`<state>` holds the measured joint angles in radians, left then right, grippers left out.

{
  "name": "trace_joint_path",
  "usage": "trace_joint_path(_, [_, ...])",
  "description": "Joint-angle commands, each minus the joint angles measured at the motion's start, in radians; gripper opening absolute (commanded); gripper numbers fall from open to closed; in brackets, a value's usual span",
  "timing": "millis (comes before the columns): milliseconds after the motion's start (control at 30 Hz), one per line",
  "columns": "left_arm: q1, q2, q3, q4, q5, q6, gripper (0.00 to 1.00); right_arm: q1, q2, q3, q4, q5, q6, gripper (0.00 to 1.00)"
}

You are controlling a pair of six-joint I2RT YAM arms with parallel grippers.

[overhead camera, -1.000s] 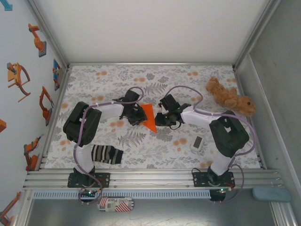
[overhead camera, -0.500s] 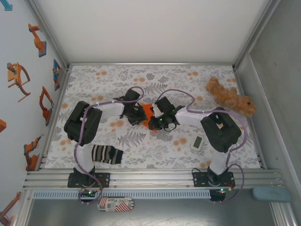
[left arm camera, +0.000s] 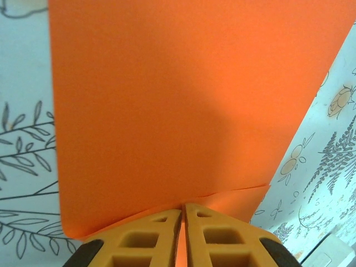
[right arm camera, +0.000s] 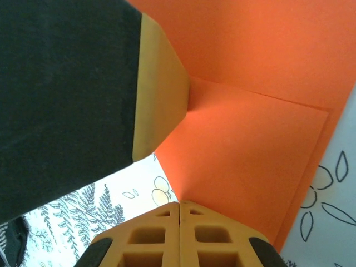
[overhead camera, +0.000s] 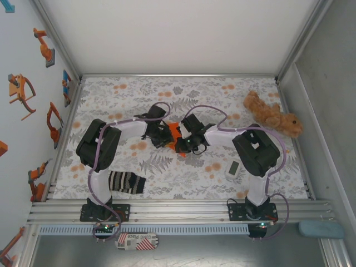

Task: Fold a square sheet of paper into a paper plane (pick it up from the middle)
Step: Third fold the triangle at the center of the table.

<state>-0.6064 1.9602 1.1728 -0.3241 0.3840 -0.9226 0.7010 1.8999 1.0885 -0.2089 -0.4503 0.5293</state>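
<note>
Table point(overhead camera: 167, 183): floral cloth, seen from above.
Toy point(overhead camera: 272, 118): far right, well apart from the action.
Sock point(overhead camera: 126, 182): near left, one end hidden by the left arm point(overhead camera: 97, 161).
Paper point(overhead camera: 174, 131): mid-table, pinched between both grippers; mostly hidden from above, cut off in the wrist views, fold shape hard to judge.
Left gripper point(left arm camera: 182, 210): clamped on the paper's edge.
Right gripper point(right arm camera: 179, 207): fingers pressed together on a folded flap.

Top view: we look down from above, behind arm bases point(overhead camera: 105, 211), far enough to take whole table point(overhead camera: 111, 94). Left wrist view: we look past left fingers point(left arm camera: 147, 239), very near orange paper point(left arm camera: 167, 111). Right wrist view: same closeness past right fingers point(right arm camera: 144, 239). All three share paper, table print.
</note>
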Motion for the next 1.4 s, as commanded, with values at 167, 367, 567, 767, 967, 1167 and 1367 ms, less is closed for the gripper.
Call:
trace_joint_path(167, [-0.004, 0.136, -0.051, -0.13, -0.143, 0.044, 0.12, 0.005, 0.02, 0.018, -0.063, 0.06, -0.02, 0.0])
trace_joint_path(367, [-0.002, 0.147, -0.047, -0.141, -0.153, 0.054, 0.12, 0.005, 0.019, 0.01, -0.07, 0.067, -0.025, 0.0])
trace_joint_path(567, [0.002, 0.154, -0.042, -0.151, -0.165, 0.065, 0.12, 0.002, 0.011, -0.002, -0.083, 0.067, -0.042, 0.0])
trace_joint_path(767, [0.011, 0.167, -0.046, -0.156, -0.177, 0.08, 0.12, -0.008, -0.02, -0.033, -0.085, 0.055, -0.064, 0.0])
trace_joint_path(967, [0.02, 0.173, -0.05, -0.155, -0.185, 0.091, 0.11, -0.02, -0.07, -0.078, -0.072, 0.035, -0.08, 0.0])
trace_joint_path(1167, [0.025, 0.177, -0.052, -0.152, -0.181, 0.093, 0.11, -0.03, -0.102, -0.126, -0.075, 0.026, -0.086, 0.0])
trace_joint_path(1367, [0.027, 0.174, -0.047, -0.151, -0.178, 0.094, 0.12, -0.037, -0.135, -0.188, -0.092, 0.029, -0.095, 0.0])
